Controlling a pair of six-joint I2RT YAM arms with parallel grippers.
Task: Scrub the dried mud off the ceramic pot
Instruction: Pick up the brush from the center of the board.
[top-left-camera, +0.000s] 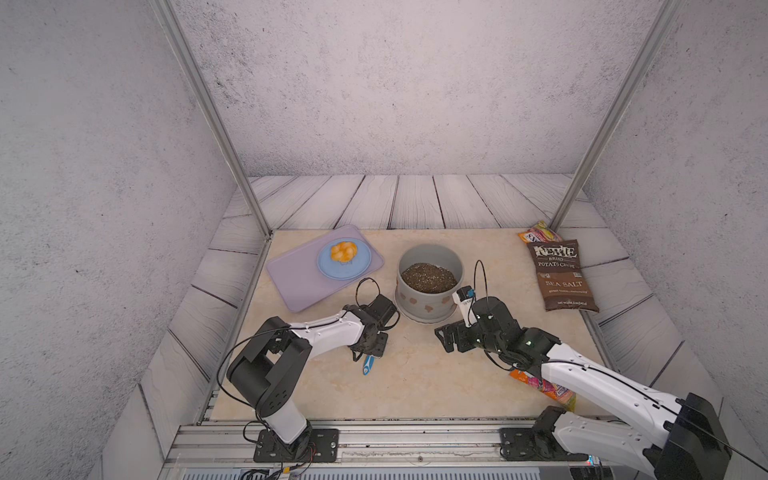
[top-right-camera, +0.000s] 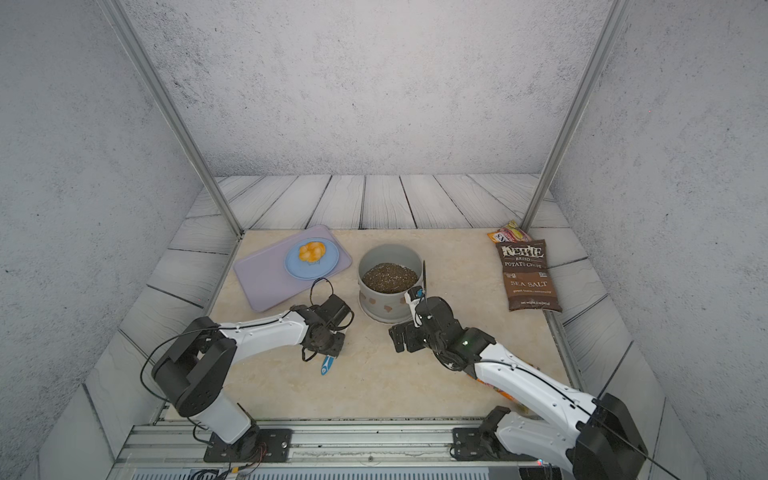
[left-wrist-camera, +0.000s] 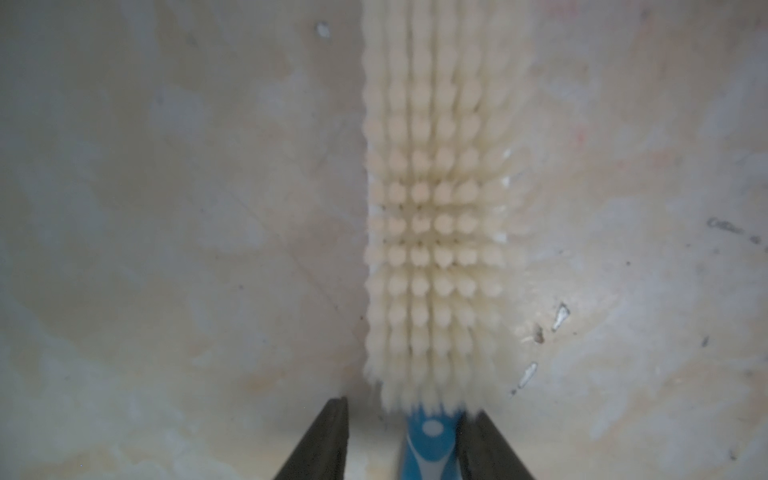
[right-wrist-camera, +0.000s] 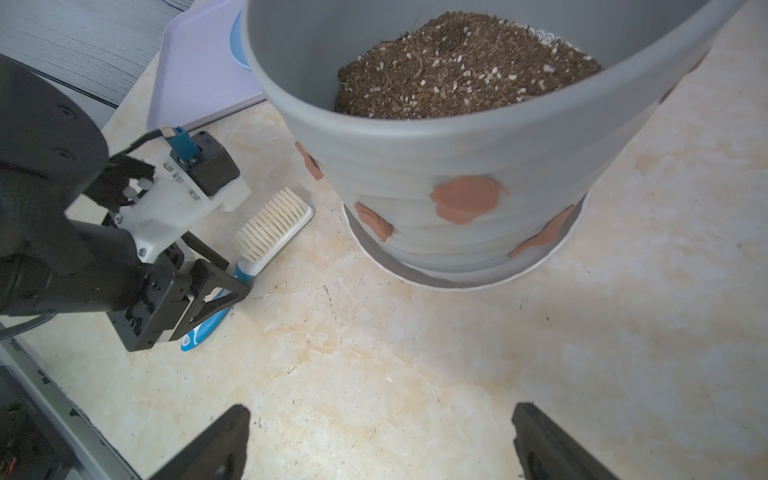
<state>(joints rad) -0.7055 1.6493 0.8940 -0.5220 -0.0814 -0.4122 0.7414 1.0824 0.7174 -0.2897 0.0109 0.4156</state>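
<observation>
The grey ceramic pot (top-left-camera: 430, 253) (top-right-camera: 390, 251) (right-wrist-camera: 415, 166) stands mid-table on a pale saucer, with dark soil inside. Brown dried mud (right-wrist-camera: 465, 198) (top-left-camera: 414, 300) blotches its near wall. A brush (top-left-camera: 368, 365) (top-right-camera: 327, 365) (right-wrist-camera: 274, 224) with cream bristles (left-wrist-camera: 436, 208) and a blue handle lies on the table, left of the pot. My left gripper (top-left-camera: 374, 353) (left-wrist-camera: 409, 409) (right-wrist-camera: 237, 276) straddles the handle; one finger touches it and the other stands off with a gap. My right gripper (top-left-camera: 444, 336) (top-right-camera: 397, 336) (right-wrist-camera: 380, 411) hangs wide open over bare table in front of the pot.
A lilac tray (top-left-camera: 299, 286) at the back left carries a blue plate (top-left-camera: 345, 270) with orange food. A Kettle chips bag (top-left-camera: 563, 276) and a snack packet (top-left-camera: 538, 232) lie at the right. An orange packet (top-left-camera: 544, 386) lies under the right arm.
</observation>
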